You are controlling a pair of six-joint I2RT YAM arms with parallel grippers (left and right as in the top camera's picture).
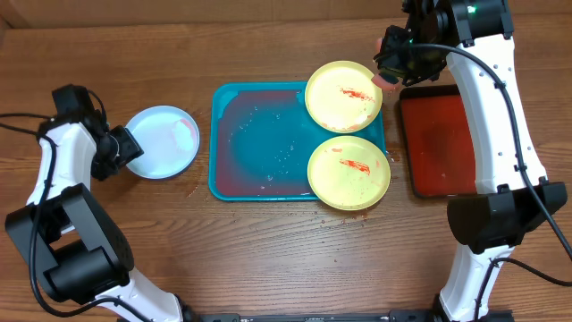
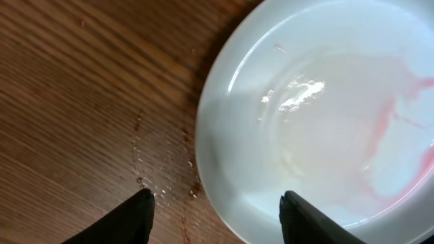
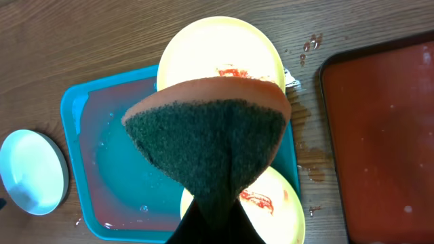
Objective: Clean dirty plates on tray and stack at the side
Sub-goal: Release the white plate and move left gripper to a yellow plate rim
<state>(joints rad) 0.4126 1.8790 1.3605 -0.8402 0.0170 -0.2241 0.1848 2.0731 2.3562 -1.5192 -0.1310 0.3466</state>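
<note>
Sponge is pinched in my right gripper, poised at the right rim of the far yellow-green plate. That one and the near yellow-green plate sit on the tray, both red-smeared. My left gripper is spread wide at the mint plate, left of the tray and faintly pink. I judge roughly one of three done.

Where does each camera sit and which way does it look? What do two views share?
Overhead: above the table, looking straight down at tray, yellow-green plates, both arms.
Left wrist: looks down at the mint-blue plate; open left gripper at bottom.
Right wrist: above the tray, looking down; right gripper's sponge fills the centre.
Shared: overhead and right wrist both show the tray.
</note>
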